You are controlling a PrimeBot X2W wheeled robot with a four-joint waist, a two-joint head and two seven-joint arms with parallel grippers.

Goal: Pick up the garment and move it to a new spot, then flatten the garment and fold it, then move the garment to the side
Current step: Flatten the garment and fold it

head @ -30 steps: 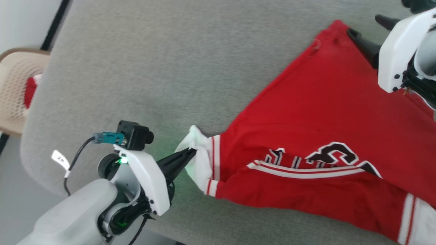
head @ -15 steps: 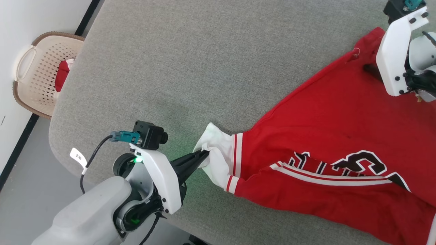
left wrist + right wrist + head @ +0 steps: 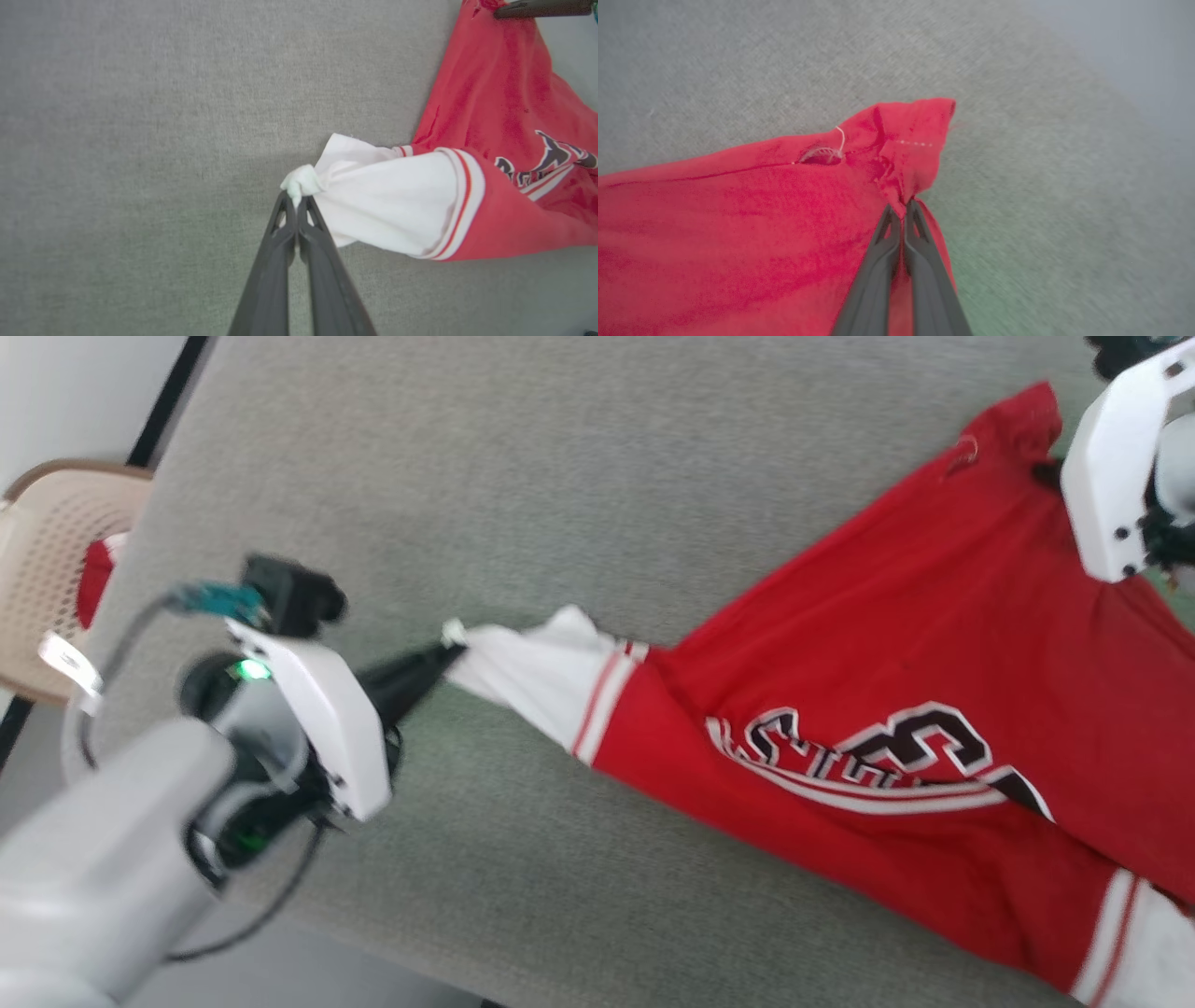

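Red and soft, our garment [image 3: 887, 644] lies spread out on the grey fabric top [image 3: 560, 476]. Our left gripper [image 3: 295, 205] is pinched tight on the tip of the white sleeve [image 3: 387, 205]. Our right gripper [image 3: 903, 207] is pinched tight on a red corner near the little hole [image 3: 822, 156]. We think the shirt is light and floppy, so corners and edges are the best places to hold.

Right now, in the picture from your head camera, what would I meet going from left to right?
Laundry basket → left pincer → garment's white sleeve → right pincer.
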